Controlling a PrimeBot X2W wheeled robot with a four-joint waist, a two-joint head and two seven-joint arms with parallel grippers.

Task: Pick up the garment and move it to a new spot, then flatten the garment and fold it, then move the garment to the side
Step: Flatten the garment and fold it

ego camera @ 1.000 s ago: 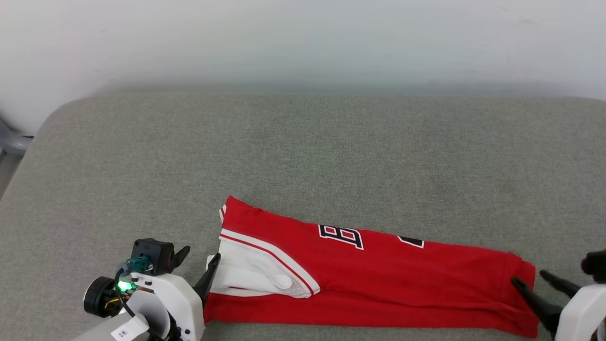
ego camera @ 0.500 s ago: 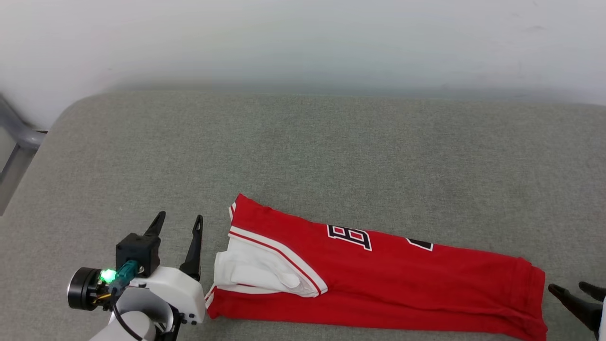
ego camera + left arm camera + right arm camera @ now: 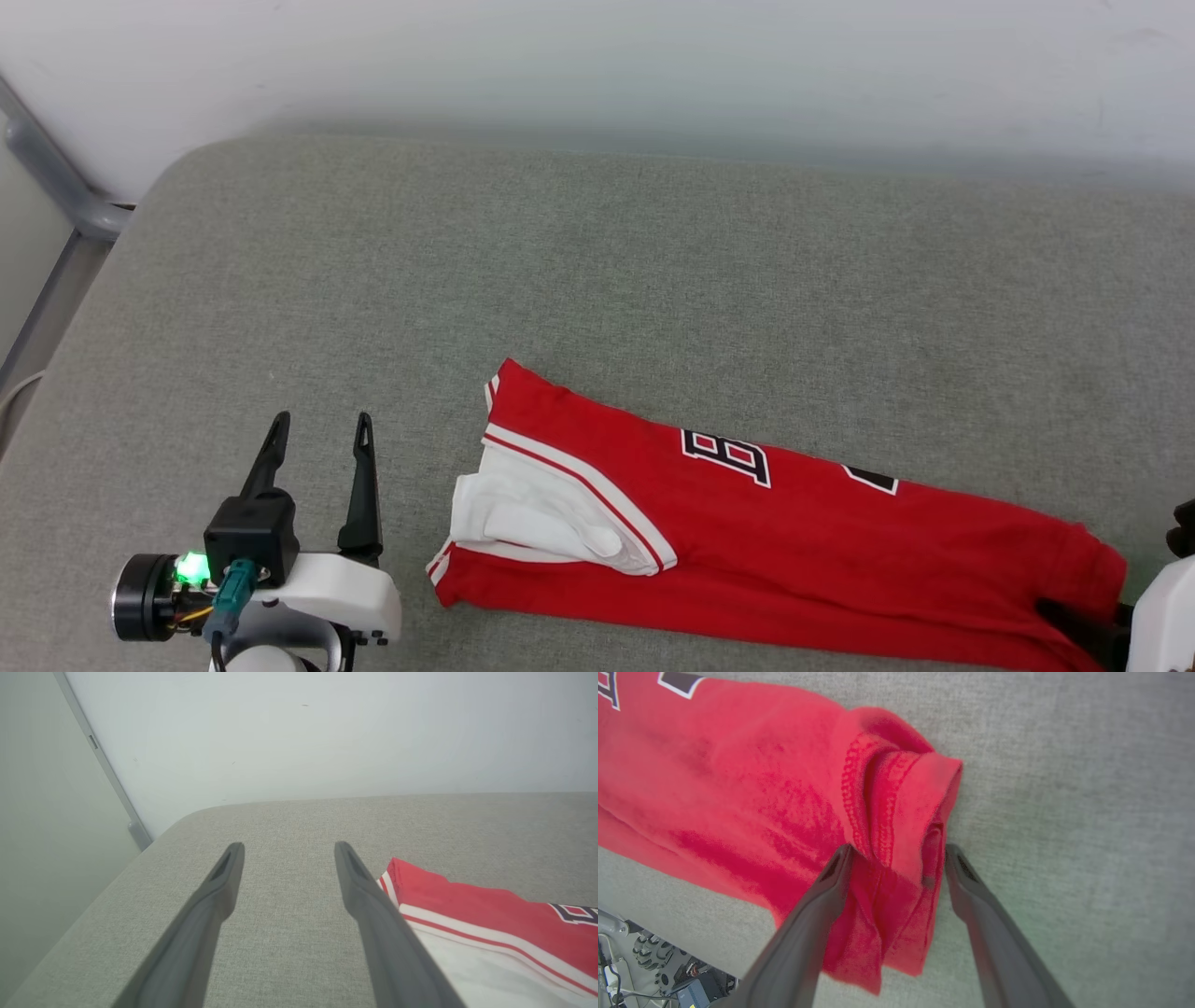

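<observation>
The garment (image 3: 775, 551), a red jersey folded into a long strip, lies on the grey padded surface (image 3: 653, 261). Its white sleeve (image 3: 541, 523) with striped trim is at the left end, and black lettering shows on top. My left gripper (image 3: 320, 425) stands open and empty a short way left of the sleeve end, fingers pointing up the view. In the left wrist view my left gripper (image 3: 288, 847) has only bare surface between its fingers, with the garment (image 3: 472, 900) to its right. My right gripper (image 3: 896, 851) is open, straddling the garment's bunched hem (image 3: 896, 812). One of its dark fingers (image 3: 1074, 623) rests at the hem end.
A white wall runs behind the surface. A grey metal post (image 3: 56, 168) stands at the far left corner. In the right wrist view, cables and gear (image 3: 649, 970) lie on the floor beyond the surface's near edge.
The head camera has shifted. My left gripper has drawn away from the sleeve end and turned its fingers up the view. My right gripper has come back over the hem end.
</observation>
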